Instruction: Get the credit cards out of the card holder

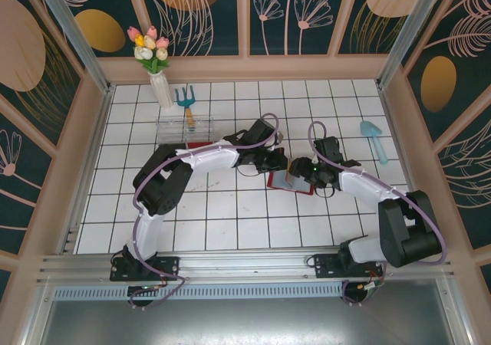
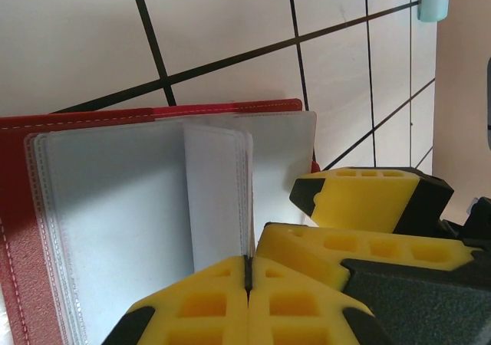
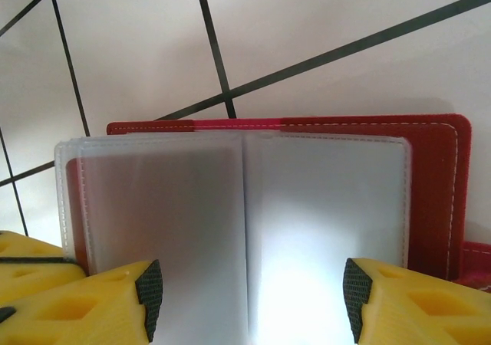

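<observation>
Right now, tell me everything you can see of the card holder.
The card holder lies open on white tiles: red leather-like cover with stitched edges, frosted plastic sleeves fanned inside. The shut left gripper pinches one sleeve upright; the open right gripper straddles the sleeves. Whether cards remain inside is unclear.

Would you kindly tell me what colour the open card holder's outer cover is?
The leather-like cover is red with pale stitching, clearest in the right wrist view.
</observation>
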{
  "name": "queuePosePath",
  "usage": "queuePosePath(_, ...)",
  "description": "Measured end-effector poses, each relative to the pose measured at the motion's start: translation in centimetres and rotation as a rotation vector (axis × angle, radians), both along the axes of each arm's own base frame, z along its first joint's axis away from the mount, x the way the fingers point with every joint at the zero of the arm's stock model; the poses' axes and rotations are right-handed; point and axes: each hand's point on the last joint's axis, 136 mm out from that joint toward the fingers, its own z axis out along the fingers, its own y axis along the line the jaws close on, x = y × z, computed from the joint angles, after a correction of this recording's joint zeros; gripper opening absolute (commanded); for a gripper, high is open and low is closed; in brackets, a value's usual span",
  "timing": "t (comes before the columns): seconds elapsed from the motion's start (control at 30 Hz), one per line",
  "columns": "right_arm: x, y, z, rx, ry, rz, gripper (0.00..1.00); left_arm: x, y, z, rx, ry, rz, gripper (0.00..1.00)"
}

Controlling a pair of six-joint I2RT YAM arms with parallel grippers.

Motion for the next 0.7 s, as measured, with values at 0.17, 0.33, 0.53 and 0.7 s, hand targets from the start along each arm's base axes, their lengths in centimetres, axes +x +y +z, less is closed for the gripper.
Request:
queuePosePath(0.17, -1.3, 0.8, 1.5, 0.073, -0.046, 0.044, 0.71, 0.0, 0.0, -0.1, 0.001, 0.001, 0.0, 0.0)
queuePosePath(0.33, -2.0, 2.0, 2.5, 0.149, -0.08, 0.093, 0.7, -0.1, 0.2, -0.3, 0.006, 0.005, 0.0, 0.0)
queuePosePath(0.53, -2.9, 2.6, 1.6, 0.17, -0.042, 0.124, 0.68, -0.2, 0.2, -0.4, 0.006, 0.006, 0.0, 0.0)
queuePosePath(0.7, -3.4, 3.2, 0.9, 0.163, -0.018, 0.158, 0.6, -0.2, 0.2, -0.4, 0.006, 0.006, 0.0, 0.0)
